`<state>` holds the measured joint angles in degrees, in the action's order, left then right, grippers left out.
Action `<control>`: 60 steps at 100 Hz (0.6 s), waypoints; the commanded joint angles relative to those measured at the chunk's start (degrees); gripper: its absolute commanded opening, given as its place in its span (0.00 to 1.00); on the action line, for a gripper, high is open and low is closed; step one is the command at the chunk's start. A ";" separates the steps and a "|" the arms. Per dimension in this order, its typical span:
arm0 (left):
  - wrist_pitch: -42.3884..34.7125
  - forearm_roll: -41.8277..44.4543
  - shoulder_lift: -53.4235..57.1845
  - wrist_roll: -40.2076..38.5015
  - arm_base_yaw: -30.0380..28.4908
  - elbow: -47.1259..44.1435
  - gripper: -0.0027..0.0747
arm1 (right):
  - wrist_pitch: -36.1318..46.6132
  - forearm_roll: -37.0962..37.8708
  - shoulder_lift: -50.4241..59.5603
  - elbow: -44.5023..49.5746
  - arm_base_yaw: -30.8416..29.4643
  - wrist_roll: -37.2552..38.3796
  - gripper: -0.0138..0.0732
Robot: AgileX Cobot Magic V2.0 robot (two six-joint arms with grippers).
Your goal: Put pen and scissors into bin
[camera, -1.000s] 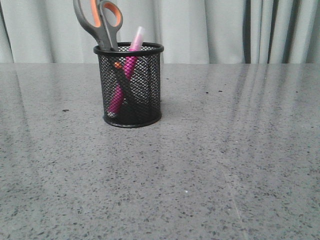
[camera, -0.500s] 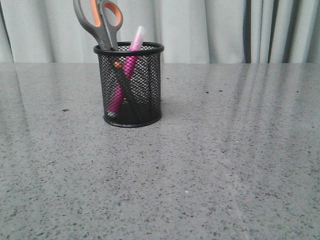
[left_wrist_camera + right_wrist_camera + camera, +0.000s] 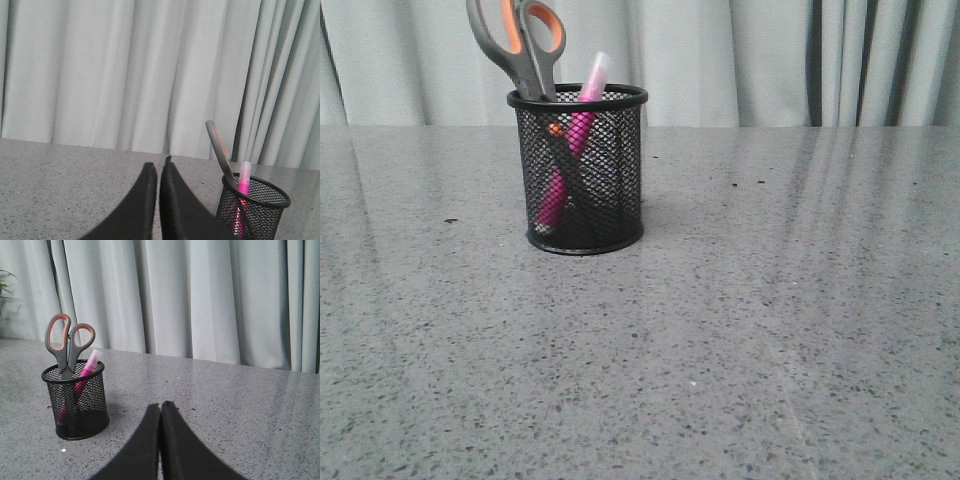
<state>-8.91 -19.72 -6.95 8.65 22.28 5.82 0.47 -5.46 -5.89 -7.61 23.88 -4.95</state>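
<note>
Nothing had shifted over the last second: the pen [image 3: 570,160] and scissors [image 3: 516,45] stood in the bin [image 3: 579,170] at eleven o'clock on the table [image 3: 740,330]. The left gripper [image 3: 158,172] and right gripper [image 3: 160,412] rested pressed together, empty, well apart from it. The task looked finished.

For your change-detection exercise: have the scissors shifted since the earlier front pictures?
No. The scissors stand at the same spot against the bin rim.
</note>
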 commanded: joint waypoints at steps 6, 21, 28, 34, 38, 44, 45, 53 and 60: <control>-4.65 -0.24 -0.45 -0.05 -0.28 1.51 0.01 | 3.87 0.10 -0.39 -1.56 -0.43 -0.40 0.10; -4.65 -0.24 -0.45 -0.05 -0.28 1.51 0.01 | 3.87 0.10 -0.39 -1.56 -0.43 -0.40 0.10; -4.81 -0.24 -0.45 -0.05 -0.28 1.51 0.01 | 3.87 0.10 -0.39 -1.56 -0.43 -0.40 0.10; -4.82 -0.24 -0.45 -0.05 -0.28 1.51 0.01 | 3.87 0.10 -0.39 -1.56 -0.43 -0.40 0.10; -4.82 -0.24 -0.45 -0.05 -0.28 1.12 0.01 | 3.87 0.10 -0.39 -1.56 -0.43 -0.40 0.10; -4.70 1.49 -0.45 -0.05 -0.28 0.60 0.01 | 3.87 0.10 -0.39 -1.56 -0.43 -0.40 0.10; -4.53 2.53 -0.45 -0.05 -0.39 0.42 0.01 | 3.87 0.10 -0.39 -1.56 -0.43 -0.40 0.10; -1.54 8.92 -0.32 -1.56 -1.67 0.04 0.01 | 3.87 0.10 -0.39 -1.56 -0.43 -0.40 0.10; 1.78 11.83 -0.32 -4.15 -4.65 0.04 0.01 | 3.87 0.10 -0.39 -1.56 -0.43 -0.40 0.10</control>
<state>-6.70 -12.17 -6.88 7.33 20.32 4.50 0.47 -5.46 -5.81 -7.61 23.88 -4.95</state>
